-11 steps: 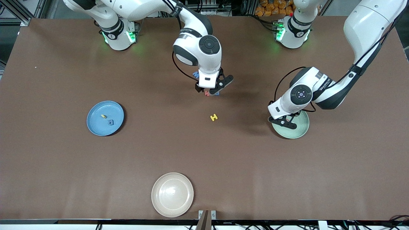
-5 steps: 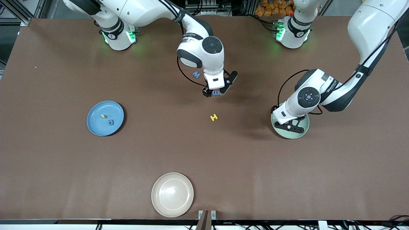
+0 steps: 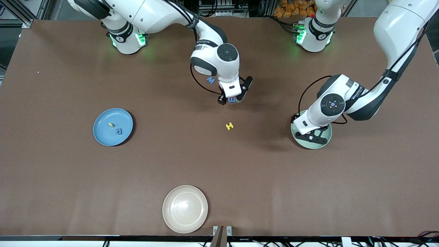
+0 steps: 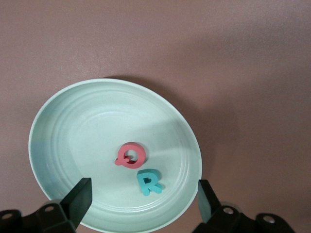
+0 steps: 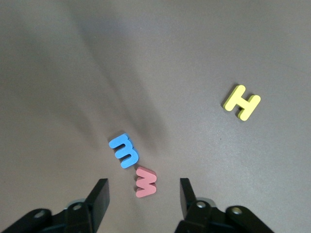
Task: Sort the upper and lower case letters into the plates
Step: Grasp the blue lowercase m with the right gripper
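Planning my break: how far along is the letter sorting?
Done: a red foam Q and teal R lie in the pale mint plate, under the open left gripper; a blue a and a yellow letter lie in the glossy blue plate. In hand: the open right gripper hangs over a red w beside a blue m. Left: those two, a yellow H, another blue letter.

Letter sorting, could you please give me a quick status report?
Left gripper open over mint plate, Q and R in it. Right gripper open over red w. Nothing blocking.
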{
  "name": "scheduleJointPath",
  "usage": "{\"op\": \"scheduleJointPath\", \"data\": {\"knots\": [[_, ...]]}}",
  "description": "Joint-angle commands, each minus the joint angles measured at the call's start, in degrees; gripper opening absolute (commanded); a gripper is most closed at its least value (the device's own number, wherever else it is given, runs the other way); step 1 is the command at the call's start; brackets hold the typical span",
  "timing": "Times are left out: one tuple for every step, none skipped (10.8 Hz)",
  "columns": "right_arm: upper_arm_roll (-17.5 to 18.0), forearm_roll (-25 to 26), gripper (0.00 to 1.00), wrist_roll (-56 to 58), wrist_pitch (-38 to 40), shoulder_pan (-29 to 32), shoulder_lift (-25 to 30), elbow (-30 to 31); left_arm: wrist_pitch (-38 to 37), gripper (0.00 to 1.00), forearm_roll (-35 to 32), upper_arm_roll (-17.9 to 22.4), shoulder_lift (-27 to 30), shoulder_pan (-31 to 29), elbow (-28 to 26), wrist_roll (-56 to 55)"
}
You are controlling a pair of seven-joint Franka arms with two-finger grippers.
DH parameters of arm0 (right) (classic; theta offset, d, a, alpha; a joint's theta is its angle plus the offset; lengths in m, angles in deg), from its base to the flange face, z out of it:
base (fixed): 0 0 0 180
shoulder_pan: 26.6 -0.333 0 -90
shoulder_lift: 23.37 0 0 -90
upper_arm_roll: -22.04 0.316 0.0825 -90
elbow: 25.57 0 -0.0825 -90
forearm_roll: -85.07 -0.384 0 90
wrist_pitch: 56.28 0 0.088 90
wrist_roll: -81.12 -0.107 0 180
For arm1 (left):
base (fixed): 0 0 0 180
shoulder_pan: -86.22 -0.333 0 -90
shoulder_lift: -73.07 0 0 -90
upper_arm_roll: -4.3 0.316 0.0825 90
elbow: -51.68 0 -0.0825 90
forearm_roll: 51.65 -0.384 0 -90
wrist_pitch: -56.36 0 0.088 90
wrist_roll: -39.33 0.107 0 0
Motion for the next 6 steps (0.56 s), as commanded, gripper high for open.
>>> {"op": "scheduleJointPath", "data": {"knots": [[0.5, 1.4, 0.63, 0.9, -0.6, 0.7, 0.0, 1.7, -0.2, 0.99, -1.6, 0.0, 0.0, -0.4, 0.3, -1.4], [0.5, 1.7, 0.62, 0.9, -0.8, 0.6, -0.5, 1.6, -0.1, 0.99, -1.7, 0.3, -0.3, 0.2, 0.4, -1.5], [0.5, 3.6, 0.58, 1.0, -2.3, 0.4, -1.1, 1.6, -0.1, 0.99, -2.6, 1.3, -0.2, -0.1, 0.3, -1.3], [0.5, 5.5, 0.54, 2.3, -3.8, 0.0, -1.3, 1.5, -0.1, 1.0, -2.7, 1.4, -0.1, 0.0, 0.5, -1.4], [0.6, 9.3, 0.48, 6.5, -4.1, 0.0, -1.4, 1.3, -0.1, 0.99, -2.7, 1.4, -0.1, -0.2, 0.5, -1.4], [0.5, 9.9, 0.48, 8.8, -4.2, 0.0, -1.7, 1.2, -0.1, 1.0, -2.7, 1.4, 0.0, -0.6, 0.5, -0.9]]}}
